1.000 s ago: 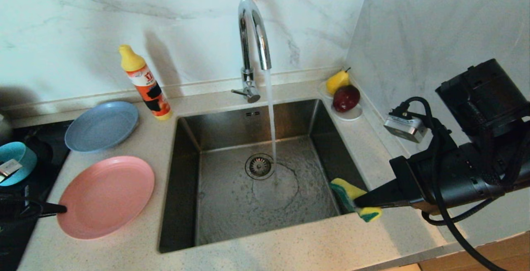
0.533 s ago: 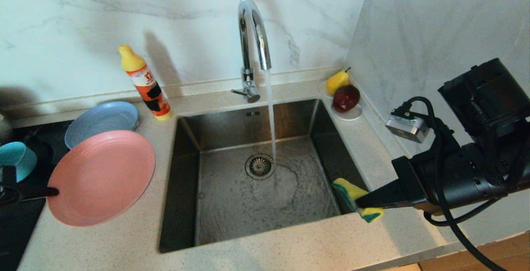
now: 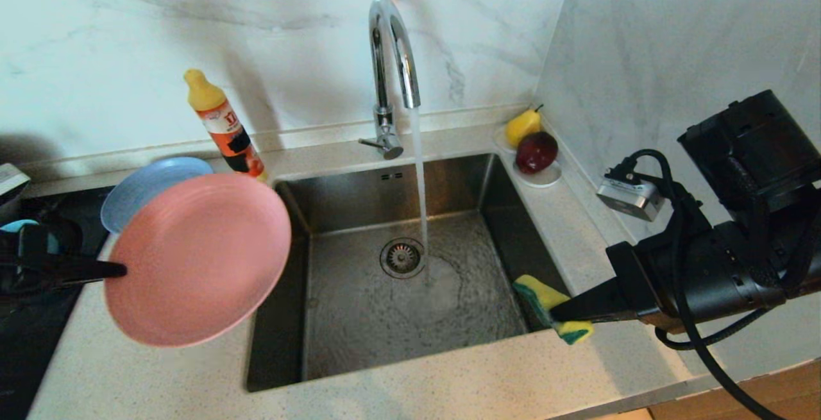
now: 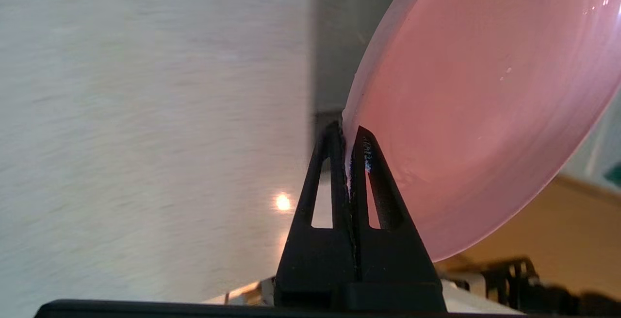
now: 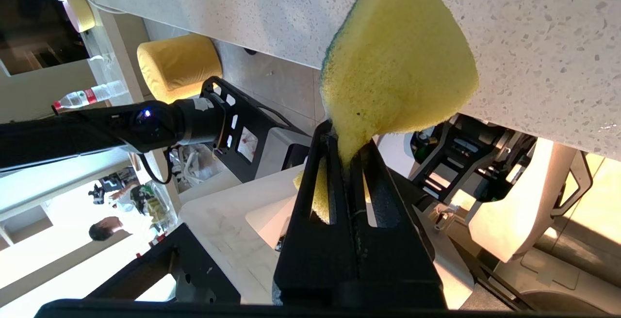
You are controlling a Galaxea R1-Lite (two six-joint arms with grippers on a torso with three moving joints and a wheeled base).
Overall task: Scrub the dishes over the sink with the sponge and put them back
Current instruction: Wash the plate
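My left gripper is shut on the rim of the pink plate. The plate hangs tilted in the air over the left edge of the steel sink. At the sink's right front corner my right gripper is shut on the yellow and green sponge. The light-blue plate lies on the counter behind the pink one, partly hidden by it. Only a sliver of the teal bowl shows at the far left.
Water runs from the curved chrome tap onto the basin floor beside the drain strainer. A yellow-capped detergent bottle stands left of the tap. A white saucer with a pear and an apple sits at the back right corner.
My left gripper has lifted the pink plate off the counter and carried it right toward the sink, tilting it up. The right arm and sponge have kept still.
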